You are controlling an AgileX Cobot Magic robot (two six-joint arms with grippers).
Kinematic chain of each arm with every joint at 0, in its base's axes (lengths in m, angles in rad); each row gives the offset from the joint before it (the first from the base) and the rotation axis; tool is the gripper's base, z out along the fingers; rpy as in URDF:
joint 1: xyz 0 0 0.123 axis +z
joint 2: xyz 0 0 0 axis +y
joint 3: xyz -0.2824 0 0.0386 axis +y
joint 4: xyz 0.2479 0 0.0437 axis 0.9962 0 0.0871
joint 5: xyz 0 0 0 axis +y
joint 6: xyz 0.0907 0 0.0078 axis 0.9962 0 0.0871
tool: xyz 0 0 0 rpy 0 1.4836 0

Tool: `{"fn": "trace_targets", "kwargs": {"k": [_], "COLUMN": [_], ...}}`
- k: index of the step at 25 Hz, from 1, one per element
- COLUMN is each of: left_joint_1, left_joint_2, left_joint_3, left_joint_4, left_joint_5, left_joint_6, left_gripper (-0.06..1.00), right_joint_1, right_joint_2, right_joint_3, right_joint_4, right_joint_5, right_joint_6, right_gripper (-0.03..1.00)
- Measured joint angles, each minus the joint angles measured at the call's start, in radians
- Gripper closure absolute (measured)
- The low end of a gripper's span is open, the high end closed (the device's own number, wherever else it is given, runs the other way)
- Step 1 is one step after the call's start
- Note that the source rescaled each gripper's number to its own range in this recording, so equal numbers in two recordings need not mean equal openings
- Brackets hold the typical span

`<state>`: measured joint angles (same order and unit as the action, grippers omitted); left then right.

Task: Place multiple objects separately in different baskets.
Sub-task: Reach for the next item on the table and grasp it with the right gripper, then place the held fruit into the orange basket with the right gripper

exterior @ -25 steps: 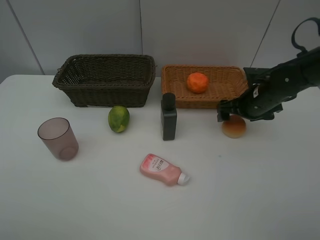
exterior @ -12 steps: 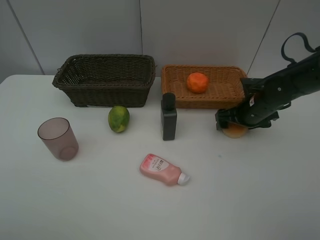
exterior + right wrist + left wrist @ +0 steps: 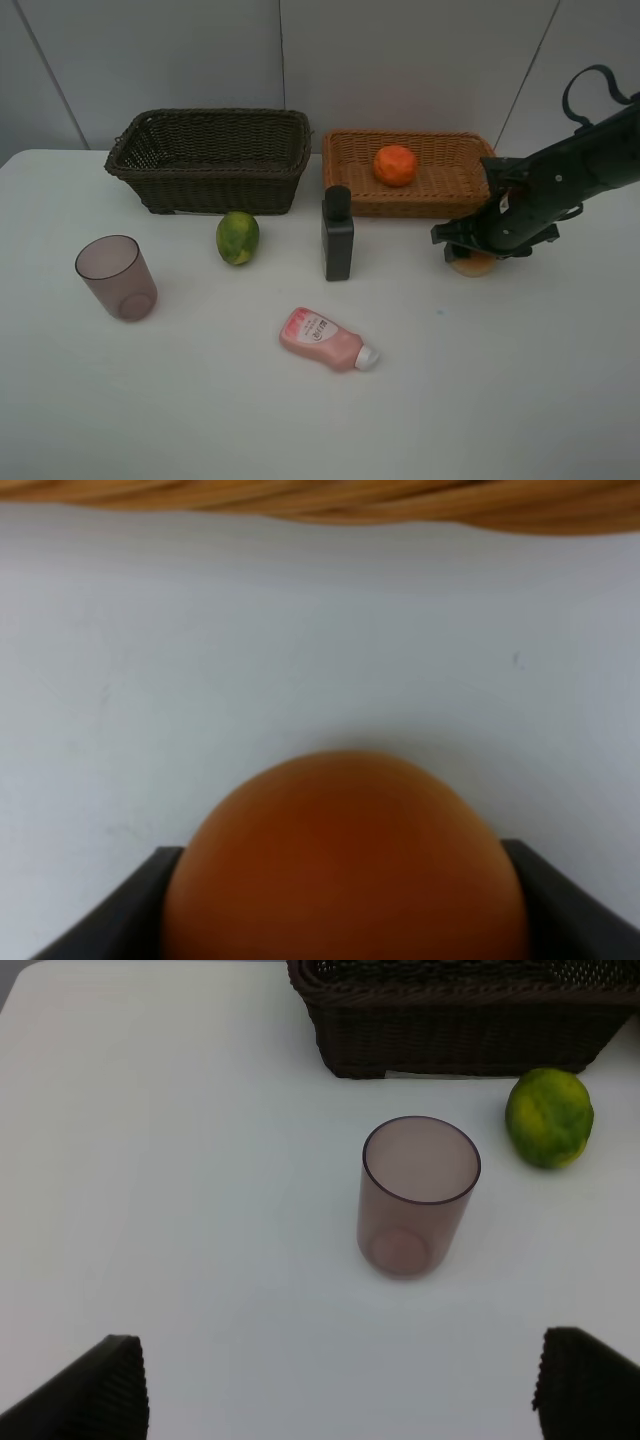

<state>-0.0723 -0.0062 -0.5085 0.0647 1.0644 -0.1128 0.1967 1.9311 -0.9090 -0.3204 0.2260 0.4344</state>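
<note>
My left gripper (image 3: 340,1400): wide open and holding nothing. It hangs over the table, near the cup.
Pink bottle (image 3: 330,342): lies on its side in the lower middle of the high view, with its white cap to the lower right.
Cup (image 3: 116,277): stands up at the left of the frame.
My right gripper (image 3: 465,246): low at the right of the frame. Its fingers (image 3: 110,905) press on both sides of the peach, so I am holding it.
Peach (image 3: 474,265): on the table, just in front of the tan basket.
Black bottle (image 3: 337,235): stands up in the middle.
Green fruit (image 3: 238,237): left of the black bottle, near the dark basket.
Tan basket (image 3: 350,195): upper right of the middle. The orange (image 3: 395,165) sits inside.
Dark basket (image 3: 210,185): upper left. I see nothing in it.
Step now: I think I am picking up the peach.
Next move: I think I must lift it straight up, carry it over the tan basket's wall, and let go beside the orange. It is round, so it could slip.
</note>
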Motion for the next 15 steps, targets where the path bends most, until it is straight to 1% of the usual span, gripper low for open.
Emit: {"fn": "trace_targets", "kwargs": {"k": [15], "left_joint_1": [0.000], "left_joint_2": [0.000], "left_joint_3": [0.000], "left_joint_4": [0.000], "left_joint_5": [0.000], "left_joint_6": [0.000], "left_gripper": [-0.06], "right_joint_1": [0.000], "right_joint_2": [-0.001], "right_joint_3": [0.000], "right_joint_4": [0.000], "right_joint_5": [0.007], "right_joint_6": [0.000], "right_gripper": [0.56]}}
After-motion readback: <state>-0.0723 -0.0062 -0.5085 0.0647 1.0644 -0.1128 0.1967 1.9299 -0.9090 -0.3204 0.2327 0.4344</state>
